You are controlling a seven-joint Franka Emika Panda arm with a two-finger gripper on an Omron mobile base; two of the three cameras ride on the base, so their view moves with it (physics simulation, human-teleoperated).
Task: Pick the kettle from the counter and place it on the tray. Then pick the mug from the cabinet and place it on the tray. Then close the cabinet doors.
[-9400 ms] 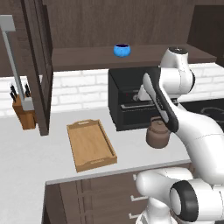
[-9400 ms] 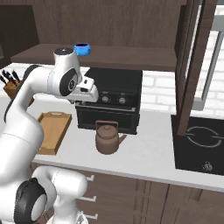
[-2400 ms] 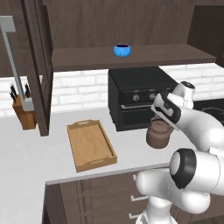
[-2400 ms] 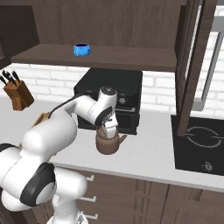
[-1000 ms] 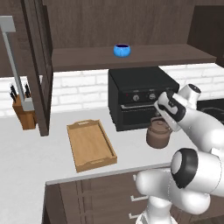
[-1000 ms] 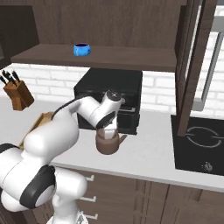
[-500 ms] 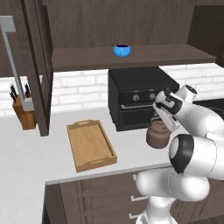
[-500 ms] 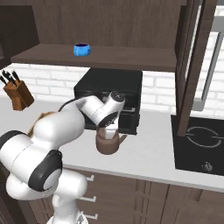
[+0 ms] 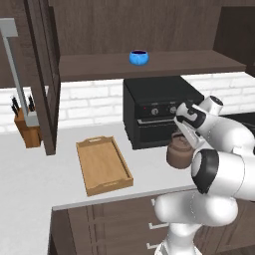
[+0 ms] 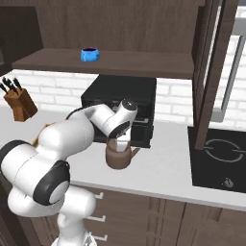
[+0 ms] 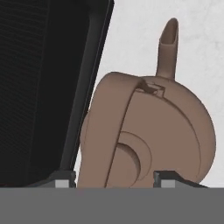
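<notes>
The dark-brown kettle point(image 9: 177, 155) point(image 10: 117, 158) point(image 11: 170, 127) stands on the light counter point(image 9: 30, 174) in front of the black oven. My gripper point(image 9: 181, 139) point(image 10: 120, 143) point(image 11: 113, 180) points down over its top. In the hand view the two fingertips point(image 11: 165, 178) stand apart on either side of the arched handle without touching it, so it is open. The light-wood tray point(image 9: 82, 169) lies to the left on the counter with nothing in it. The blue mug point(image 9: 139, 57) point(image 10: 90, 54) sits on the cabinet shelf point(image 9: 199, 62). The cabinet doors point(image 9: 45, 74) point(image 10: 211, 67) hang open.
A black countertop oven point(image 9: 154, 107) point(image 10: 120, 103) stands right behind the kettle. A wooden knife block point(image 9: 27, 130) point(image 10: 17, 104) is by the wall at the left. A black cooktop point(image 10: 221, 153) lies at the right. The open door edges jut out over the counter.
My hand has barely moved over the kettle's top. The kettle, tray and mug have not moved.
</notes>
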